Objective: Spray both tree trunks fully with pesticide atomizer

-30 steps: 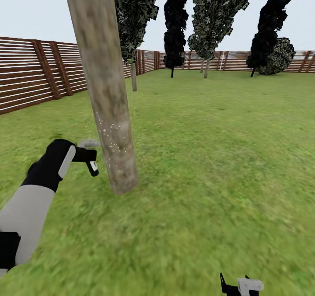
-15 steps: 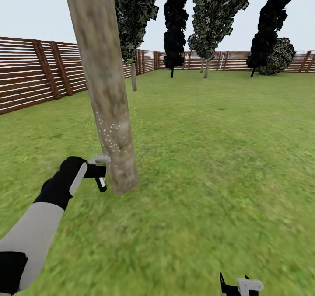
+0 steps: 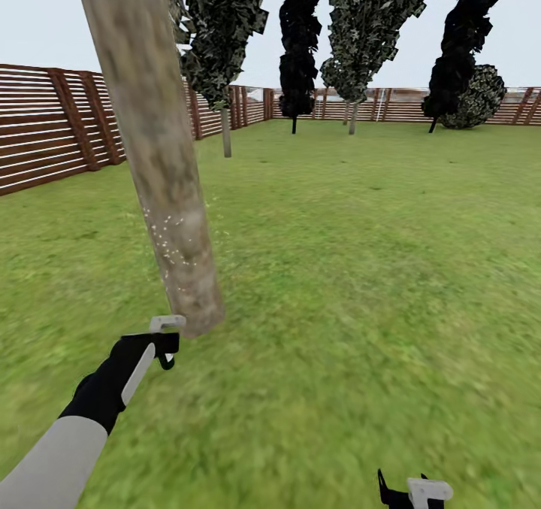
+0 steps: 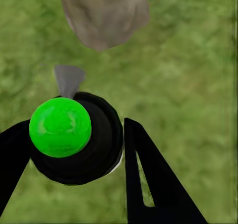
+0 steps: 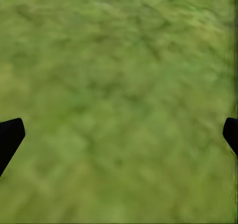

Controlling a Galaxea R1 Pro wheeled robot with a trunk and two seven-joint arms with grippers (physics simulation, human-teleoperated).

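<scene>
Grass point(image 3: 361, 306) covers the garden in the head view, bounded by a red-brown slatted fence point(image 3: 45, 129) on the left and along the far side. A thick pale grey-beige tree trunk point(image 3: 150, 156) leans across the upper left, its base meeting the lawn just beyond the left end effector point(image 3: 161, 343). Small pale specks dot the lower trunk. The left arm point(image 3: 75, 434) reaches forward from the lower left corner, and its end effector grips the pesticide atomizer point(image 3: 167, 322), whose dark body sits just beside the foot of the trunk. Several trees point(image 3: 361, 35) with dark jagged foliage stand near the far fence. The right end effector point(image 3: 413, 492) shows at the lower edge, low over the lawn, well apart from the trunk.

From the left wrist view, the two black fingers point(image 4: 148, 179) are closed around the atomizer point(image 4: 74, 139), seen end on as a dark round body with a bright green disc on it; its grey nozzle points toward the trunk base point(image 4: 104, 15), close ahead.

From the right wrist view, only the tips of the fingers point(image 5: 10, 134) appear at either edge, spread wide and released, with blurred grass point(image 5: 119, 105) between them.
</scene>
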